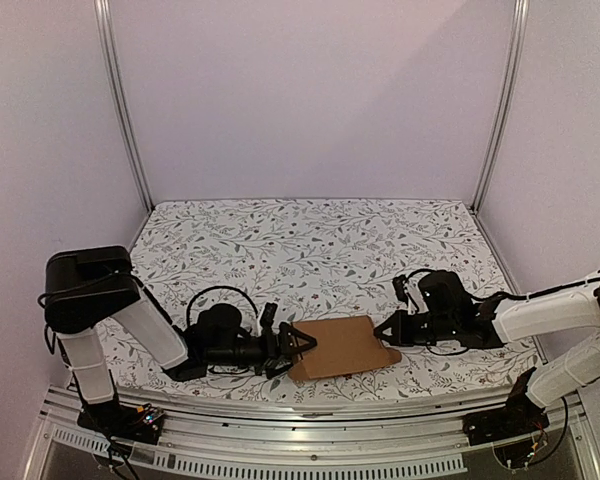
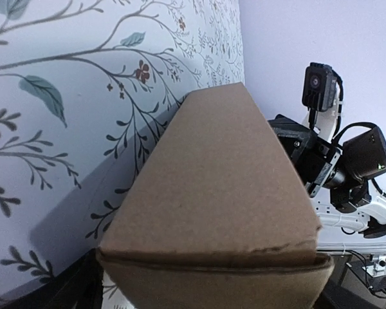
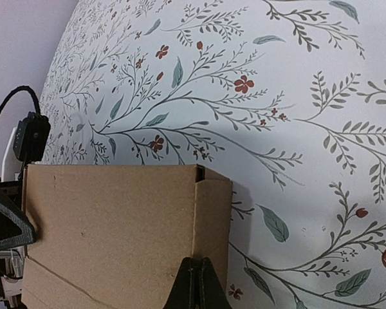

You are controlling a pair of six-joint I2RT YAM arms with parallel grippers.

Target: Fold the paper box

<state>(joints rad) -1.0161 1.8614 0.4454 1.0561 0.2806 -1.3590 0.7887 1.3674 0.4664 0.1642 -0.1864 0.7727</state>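
The paper box point(image 1: 340, 346) is plain brown cardboard lying flat near the table's front edge, between my two grippers. My left gripper point(image 1: 298, 342) is at its left end. In the left wrist view a tapered flap point(image 2: 212, 187) fills the middle, and dark fingers point(image 2: 77, 286) show only at the bottom corners, wide apart. My right gripper point(image 1: 388, 329) touches the box's right edge. In the right wrist view its tips point(image 3: 194, 283) are pressed together on a crease between a wide panel point(image 3: 109, 225) and a narrow side panel point(image 3: 212, 219). I cannot tell whether cardboard is pinched between them.
The table has a floral cloth point(image 1: 310, 245) and pale walls on three sides. A metal rail point(image 1: 310, 405) runs along the front edge, just in front of the box. The right arm's camera and wrist point(image 2: 328, 141) show beyond the flap in the left wrist view.
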